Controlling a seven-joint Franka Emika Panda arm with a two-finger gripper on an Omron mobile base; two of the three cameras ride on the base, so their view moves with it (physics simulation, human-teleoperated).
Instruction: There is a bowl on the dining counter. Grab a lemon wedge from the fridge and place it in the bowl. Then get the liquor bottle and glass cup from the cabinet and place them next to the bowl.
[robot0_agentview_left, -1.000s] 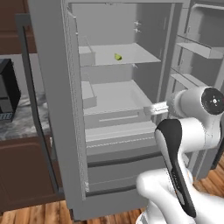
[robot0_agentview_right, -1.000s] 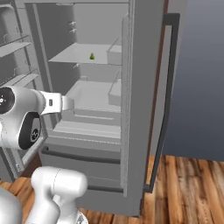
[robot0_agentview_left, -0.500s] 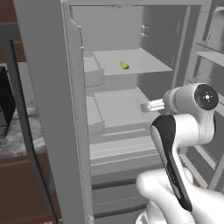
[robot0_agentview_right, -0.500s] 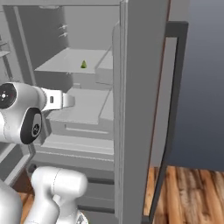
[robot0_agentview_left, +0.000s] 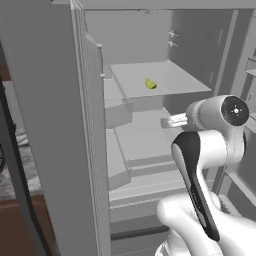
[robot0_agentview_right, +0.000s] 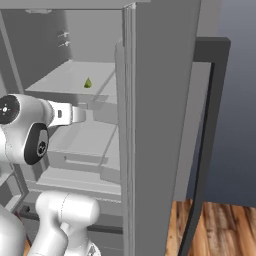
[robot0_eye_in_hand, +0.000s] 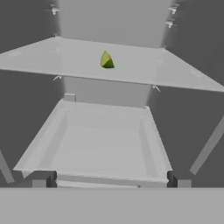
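Note:
The fridge stands open in front of me. A small yellow-green lemon wedge (robot0_agentview_left: 150, 84) (robot0_agentview_right: 88, 83) (robot0_eye_in_hand: 106, 61) lies on the grey upper shelf (robot0_eye_in_hand: 153, 70), near its middle. My gripper (robot0_eye_in_hand: 111, 181) is open with nothing between its fingertips (robot0_eye_in_hand: 43, 180). It points into the fridge, below the shelf and well short of the wedge. The bowl, liquor bottle, glass cup and cabinet are out of view.
A grey drawer bin (robot0_eye_in_hand: 105, 144) sits under the shelf, right ahead of the hand. One fridge door (robot0_agentview_left: 50, 125) stands close on the left. The other door (robot0_agentview_right: 160, 125) with its dark handle (robot0_agentview_right: 205, 140) stands on the right. Wood floor (robot0_agentview_right: 220, 225) shows low right.
The base has driven closer to the fridge, so the interior and the lemon wedge look larger and nearer. The gripper has stayed open.

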